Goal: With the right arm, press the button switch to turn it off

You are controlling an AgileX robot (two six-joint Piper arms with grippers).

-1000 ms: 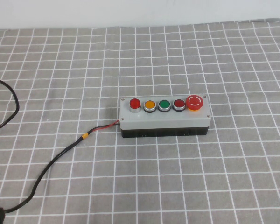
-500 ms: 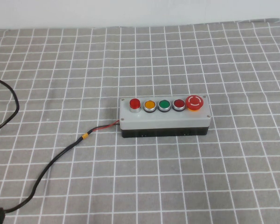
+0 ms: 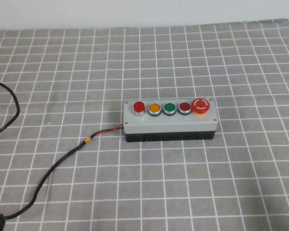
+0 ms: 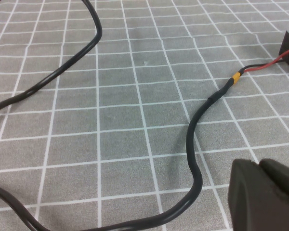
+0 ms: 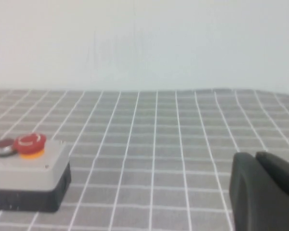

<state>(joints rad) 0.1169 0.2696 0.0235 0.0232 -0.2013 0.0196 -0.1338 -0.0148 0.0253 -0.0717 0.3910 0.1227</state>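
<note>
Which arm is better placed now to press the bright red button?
Neither clearly. Right gripper faces the box's far end; left gripper is over the cable. The button sits at the box's left end.

Of my arms, only the left gripper's tip shows in the high view. My left end effector (image 4: 265, 195) is cut off at its wrist picture's edge; my right end effector (image 5: 262, 190) likewise, blurred. Control box (image 5: 26, 178) partly cropped there; button switch out of that frame.

Your button switch (image 3: 139, 106): small, round, bright red, on a silver collar, upright at the left end of a grey five-button box (image 3: 169, 124) near the table's centre. Right gripper (image 5: 265, 192): clear of the box, toward the table's right edge. Left gripper (image 4: 265, 195): near the table's left edge.
</note>
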